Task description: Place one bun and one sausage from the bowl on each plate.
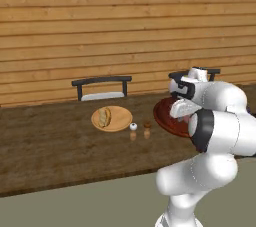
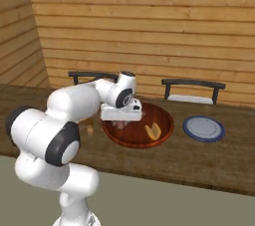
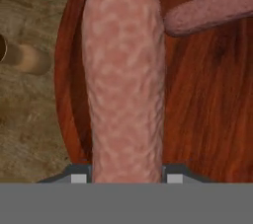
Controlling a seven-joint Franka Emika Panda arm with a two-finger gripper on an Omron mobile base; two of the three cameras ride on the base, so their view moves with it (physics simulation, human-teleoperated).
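Table [image 1: 50,151] comes first: a long dark wooden top running across both base views, with the bowl [image 2: 164,133] sitting toward its far edge, the blue-grey plate [image 2: 203,128] just beside the bowl on the robot's right, and the tan plate [image 1: 122,121] well apart on the left, already carrying a bun [image 1: 104,117]. Between tan plate and bowl stand two small shakers [image 1: 133,127], close to each other near the middle of the top. Inside the bowl a second bun [image 2: 154,131] lies near its right side, and a second sausage [image 3: 212,8] lies across the bowl floor in the hand view. The arm bends over from the base with the hand turned down over the left half of the bowl, the gripper [image 3: 123,178] low above the wood. A sausage [image 3: 126,80] runs straight out from between the fingers [image 3: 77,177], which sit tight against both its sides, so the jaws look to be pinching it near one end. It is probably light, soft and a little slick, so gripped at the end it may droop or swivel; a hold nearer its middle would likely carry steadier. Whether it is lifted clear of the bowl I cannot tell.
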